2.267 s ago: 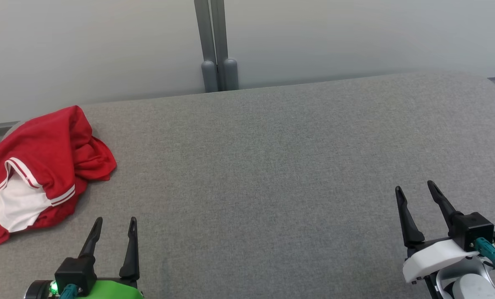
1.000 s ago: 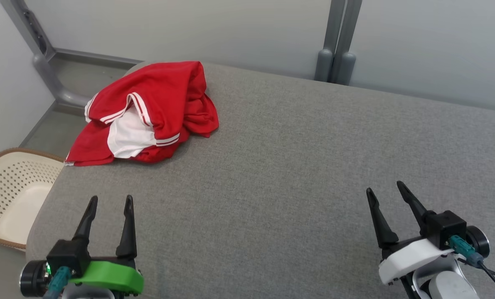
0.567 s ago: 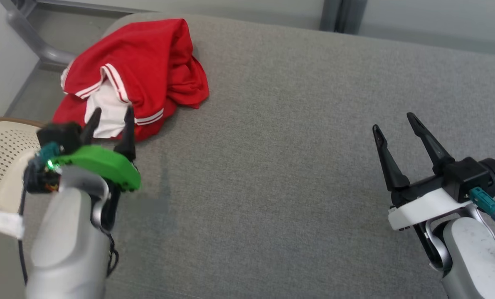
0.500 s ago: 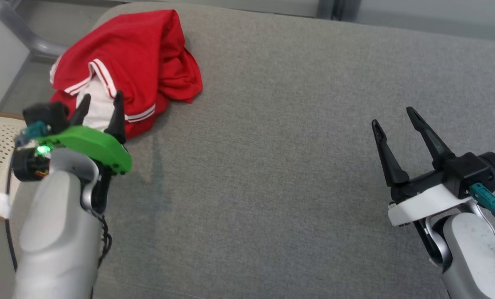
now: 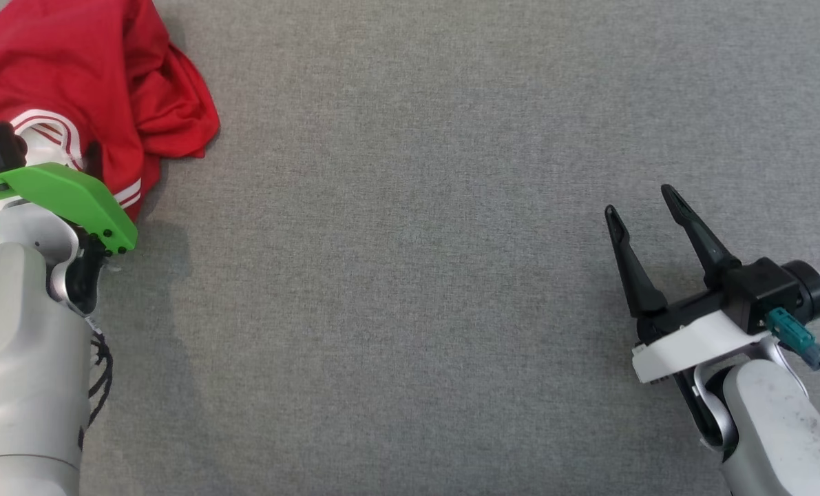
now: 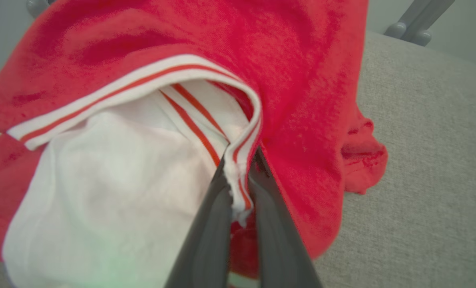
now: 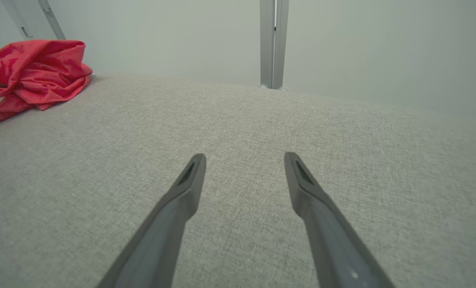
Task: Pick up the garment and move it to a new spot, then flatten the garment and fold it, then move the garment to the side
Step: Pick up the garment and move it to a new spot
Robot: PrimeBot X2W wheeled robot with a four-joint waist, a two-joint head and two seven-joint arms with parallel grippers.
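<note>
Surface (image 5: 410, 275) of grey fabric, red-and-white garment (image 5: 72, 69) bunched at its far left.
A pale wall (image 7: 381, 48) with a grey post (image 7: 273, 44) stands behind the far edge. Wide bare fabric lies between the garment and the right gripper (image 5: 637, 200), which hangs over the right side with fingers spread and nothing between them. The left gripper (image 6: 239, 160) is pinched onto the garment's striped white trim.

Garment (image 6: 309, 100) is soft red knit cloth, white ribbed trim. Gray top (image 5: 410, 275) under it is a coarse matt weave. Right gripper (image 5: 637, 198) fingers (image 7: 174, 216): matt dark plastic. Green cover (image 5: 65, 196) looks smooth plastic.
</note>
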